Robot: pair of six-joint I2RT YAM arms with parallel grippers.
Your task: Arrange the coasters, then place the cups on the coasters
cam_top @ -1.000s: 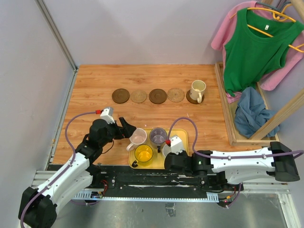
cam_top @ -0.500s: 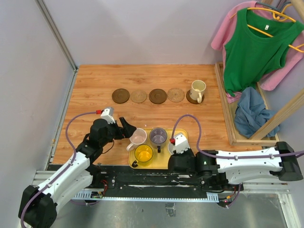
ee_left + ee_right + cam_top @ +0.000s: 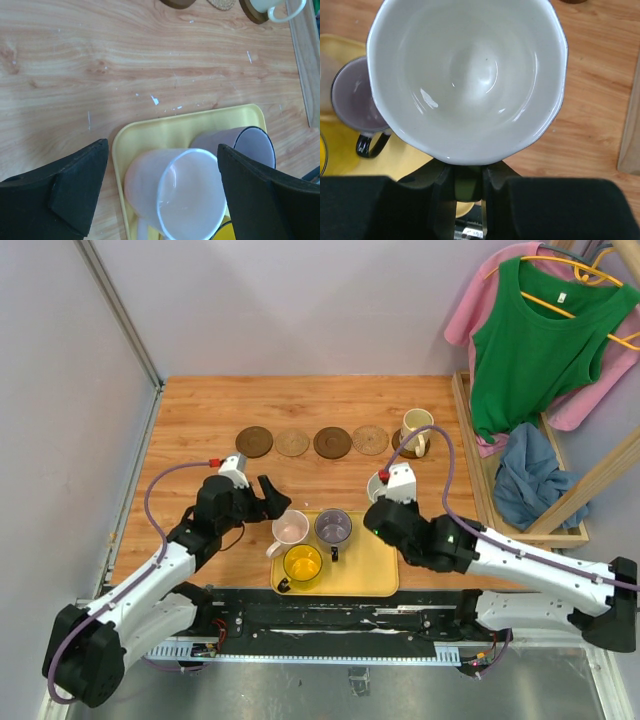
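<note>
Five coasters lie in a row at the back: dark [image 3: 254,441], tan [image 3: 292,443], dark [image 3: 332,442], tan [image 3: 370,439], and one dark coaster [image 3: 403,450] under the cream cup [image 3: 416,428]. My right gripper [image 3: 383,502] is shut on the green handle [image 3: 468,182] of the pale green-white cup [image 3: 467,75], held above the table beyond the tray's far right corner. The pink cup [image 3: 175,192], purple cup [image 3: 333,527] and yellow cup [image 3: 302,564] stand on the yellow tray [image 3: 375,560]. My left gripper [image 3: 162,150] is open, its fingers above the table, behind and left of the pink cup.
A wooden rack [image 3: 478,480] with hanging green and pink clothes and a blue cloth [image 3: 528,480] borders the table on the right. A metal rail [image 3: 135,455] and wall close the left side. The purple cup [image 3: 355,100] sits just below and left of the lifted cup.
My right arm has lifted the pale green-white cup off the tray and carried it away from the near edge toward the coaster row. The left gripper has shifted slightly toward the back.
</note>
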